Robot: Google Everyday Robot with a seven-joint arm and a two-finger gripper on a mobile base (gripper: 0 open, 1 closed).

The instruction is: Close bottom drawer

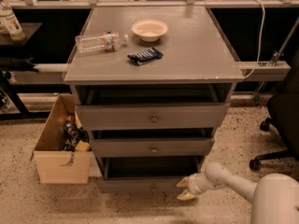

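Note:
The bottom drawer (140, 185) is the lowest of three grey drawers in the cabinet. Its low plain front still stands out a good way, with a tiny knob (153, 187) at its centre and a dark gap above it. My gripper (185, 189) is at the right end of that front panel, low near the floor. Its two pale fingertips (183, 182) are spread apart and rest against the drawer front, holding nothing. My white arm (233, 183) reaches in from the lower right.
The top drawer (152, 116) and middle drawer (152, 147) stand slightly out. On the cabinet top (196, 50) lie a bowl (149, 29), a plastic bottle (99, 41) and a dark packet (145, 56). A cardboard box (60, 150) stands left, an office chair (280, 125) right.

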